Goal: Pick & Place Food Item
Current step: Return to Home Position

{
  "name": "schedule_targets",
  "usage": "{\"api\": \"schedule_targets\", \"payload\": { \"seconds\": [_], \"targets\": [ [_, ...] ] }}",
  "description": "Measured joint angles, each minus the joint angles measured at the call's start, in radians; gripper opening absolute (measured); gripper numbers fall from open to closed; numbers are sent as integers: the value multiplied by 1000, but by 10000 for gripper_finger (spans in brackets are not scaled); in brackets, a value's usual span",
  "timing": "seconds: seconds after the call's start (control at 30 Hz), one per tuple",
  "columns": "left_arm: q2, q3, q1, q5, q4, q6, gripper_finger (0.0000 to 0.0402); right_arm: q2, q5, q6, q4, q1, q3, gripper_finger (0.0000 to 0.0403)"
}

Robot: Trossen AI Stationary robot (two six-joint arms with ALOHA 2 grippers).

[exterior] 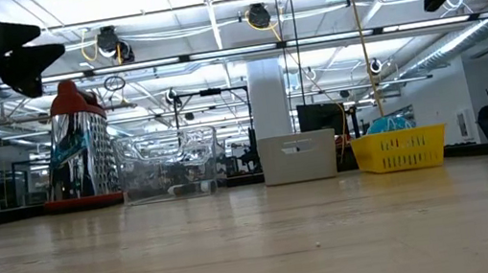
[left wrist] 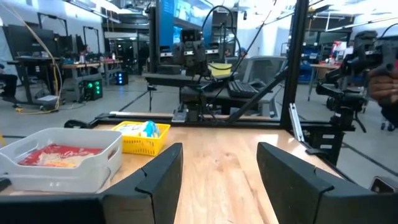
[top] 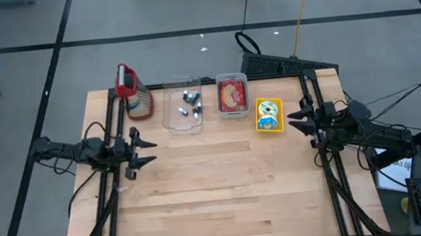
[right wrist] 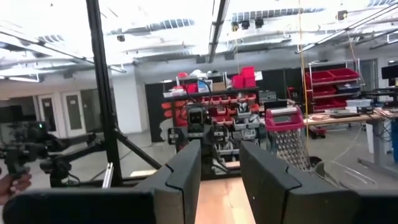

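Observation:
A red food packet (top: 231,95) lies in a grey tray (top: 231,79) at the table's far side; it also shows in the left wrist view (left wrist: 56,156). A yellow basket (top: 269,115) with a blue-and-white item stands to its right. My left gripper (top: 148,150) is open and empty above the table's left side. My right gripper (top: 294,119) is open and empty above the right side, next to the basket. Both hang well above the tabletop in the low view.
A clear plastic bin (top: 182,105) with small metal pieces stands left of the tray. A red-handled metal grater (top: 132,94) stands at the far left. The wooden tabletop (top: 218,195) stretches toward the near edge. Black frame rails run along both sides.

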Motion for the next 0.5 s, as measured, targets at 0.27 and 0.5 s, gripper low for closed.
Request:
{"api": "schedule_targets", "payload": {
  "seconds": [0.27,0.5],
  "targets": [
    [-5,0,-28,-6,51,19,209,8,2,-44,9,0,-20,100],
    [-5,0,-35,-30,51,34,209,9,-1,-22,171,0,-166,100]
  ]
}}
